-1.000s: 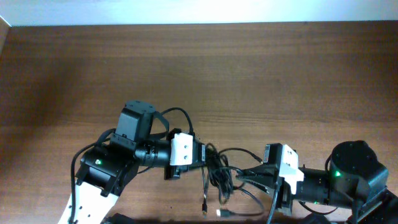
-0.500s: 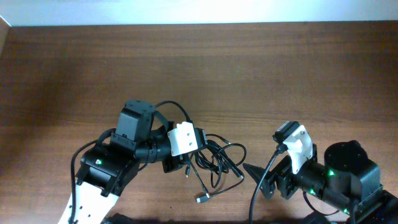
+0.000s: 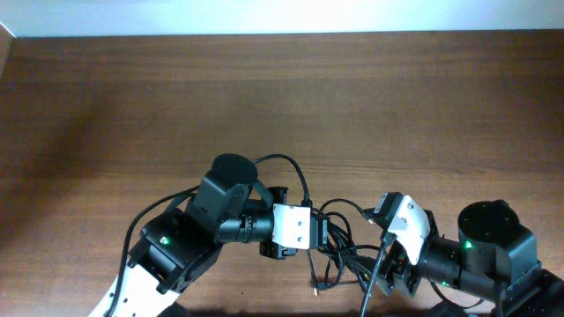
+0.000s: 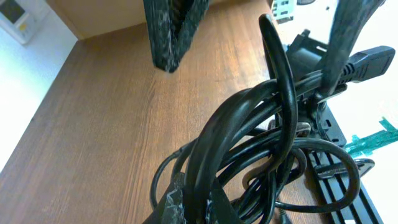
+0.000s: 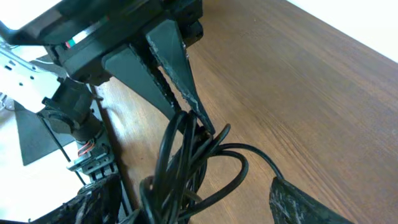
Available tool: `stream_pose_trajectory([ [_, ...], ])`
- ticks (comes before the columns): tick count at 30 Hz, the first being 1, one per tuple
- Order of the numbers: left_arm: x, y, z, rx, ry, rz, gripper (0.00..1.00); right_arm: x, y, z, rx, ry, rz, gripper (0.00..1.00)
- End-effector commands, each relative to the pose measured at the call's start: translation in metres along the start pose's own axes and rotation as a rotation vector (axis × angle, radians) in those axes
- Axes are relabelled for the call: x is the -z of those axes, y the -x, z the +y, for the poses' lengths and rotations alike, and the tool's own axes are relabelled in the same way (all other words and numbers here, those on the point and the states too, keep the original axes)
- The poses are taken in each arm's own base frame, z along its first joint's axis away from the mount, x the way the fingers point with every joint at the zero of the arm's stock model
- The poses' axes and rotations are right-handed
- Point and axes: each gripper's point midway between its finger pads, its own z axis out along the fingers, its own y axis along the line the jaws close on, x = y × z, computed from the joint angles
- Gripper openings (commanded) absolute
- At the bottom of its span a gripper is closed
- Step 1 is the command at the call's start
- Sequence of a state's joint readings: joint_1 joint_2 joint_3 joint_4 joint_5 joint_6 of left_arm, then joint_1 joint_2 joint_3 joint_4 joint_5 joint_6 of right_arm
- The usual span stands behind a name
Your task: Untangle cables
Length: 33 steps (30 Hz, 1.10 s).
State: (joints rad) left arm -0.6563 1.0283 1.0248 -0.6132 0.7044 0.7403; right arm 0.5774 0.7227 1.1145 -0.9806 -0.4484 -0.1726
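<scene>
A: Where were the cables?

B: The cables were a loose black tangle close to the front edge of the worktop, a little right of its middle. They lay between the left gripper and the right gripper. One small light plug end showed at the tangle's left side, nearest the front edge.

A: What was the left gripper doing?

B: It reached in from the left and was clamped on the tangle. In the right wrist view its two dark fingers came together at the tips, and several loops dropped from that spot. In its own view thick loops crossed the lower finger and rose to the right.

A: And the right one?

B: It was spread wide, one finger on each side of the hanging loops, touching none that I could see. From overhead it stood just right of the tangle, also near the front edge. I could not tell whether the lowest cords rested on the wood or hung above it.
</scene>
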Motion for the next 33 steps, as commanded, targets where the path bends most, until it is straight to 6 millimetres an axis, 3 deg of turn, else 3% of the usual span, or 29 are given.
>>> stream_pose_trajectory([
  [1,-0.003,0.024,-0.016,-0.054,-0.076,-0.091,0.0,-0.001,0.002,0.001,0.0,0.014,0.001,0.71],
  [5,-0.005,0.027,-0.023,-0.066,-0.097,-0.099,0.0,-0.01,-0.001,-0.002,-0.016,0.02,0.034,0.38],
  [7,-0.006,0.027,-0.022,-0.066,-0.092,-0.094,0.0,-0.014,-0.003,-0.004,-0.022,0.022,0.046,0.05],
  [12,-0.006,0.021,-0.015,-0.063,-0.054,-0.061,0.0,-0.014,-0.005,-0.004,-0.028,0.021,0.057,0.04],
  [13,-0.007,0.018,-0.011,-0.029,-0.035,-0.044,0.99,-0.014,-0.005,-0.005,-0.026,0.019,0.057,0.04],
  [16,0.0,0.008,-0.002,0.113,0.029,0.007,0.98,-0.009,-0.002,-0.008,0.01,-0.012,0.041,0.04],
  [19,0.038,0.009,0.022,0.266,0.173,-0.034,0.98,0.006,0.003,0.0,0.078,-0.016,-0.015,0.04],
  [22,0.053,0.015,0.018,0.28,0.149,-0.09,0.98,0.015,0.007,0.021,0.232,0.072,-0.069,0.04],
  [26,0.052,0.02,-0.004,0.289,0.023,-0.127,0.97,0.017,0.02,0.025,0.267,0.092,-0.123,0.04],
  [28,0.053,0.022,-0.02,0.283,-0.052,-0.144,0.84,0.019,0.035,0.03,0.293,0.111,-0.187,0.04],
  [29,0.053,0.023,-0.023,0.288,-0.071,-0.153,0.84,0.021,0.04,0.032,0.304,0.123,-0.212,0.04],
  [31,0.053,0.023,-0.023,0.289,-0.071,-0.151,0.7,0.025,0.059,0.03,0.267,0.11,-0.282,0.04],
  [32,0.053,0.023,-0.023,0.286,-0.07,-0.152,0.57,0.025,0.064,0.023,0.225,0.07,-0.296,0.04],
  [33,0.053,0.023,-0.023,0.271,-0.069,-0.152,0.33,0.026,0.067,0.015,0.18,0.03,-0.301,0.04],
])
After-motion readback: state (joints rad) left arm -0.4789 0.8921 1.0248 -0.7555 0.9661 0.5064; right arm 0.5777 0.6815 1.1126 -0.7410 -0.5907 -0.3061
